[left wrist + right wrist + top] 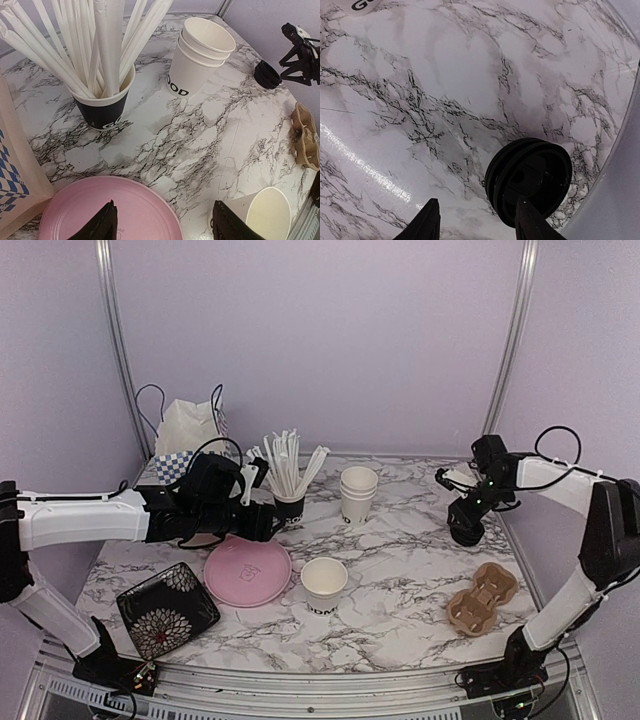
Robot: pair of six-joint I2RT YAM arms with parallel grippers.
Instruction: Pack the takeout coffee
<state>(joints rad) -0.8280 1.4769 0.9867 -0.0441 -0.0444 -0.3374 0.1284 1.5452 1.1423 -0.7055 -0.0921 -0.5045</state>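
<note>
A stack of white "GOOD" cups [358, 495] stands at mid-table without lids, also in the left wrist view [202, 55]. A single open white cup [324, 585] stands nearer, at the left wrist view's bottom right [270, 215]. A stack of black lids [465, 534] lies at the right; it also shows in the right wrist view [530, 180]. My left gripper [262, 523] is open and empty above the pink plate's edge [162, 227]. My right gripper [465, 523] is open just above the lids [477, 225], its right finger [532, 222] overlapping their near edge.
A black cup of white sticks [288, 502] stands by the left gripper. A pink plate [247, 570], a black floral plate [167, 608], a brown cardboard cup carrier [483, 597] at the front right, and a paper bag [190, 435] at the back left are on the table.
</note>
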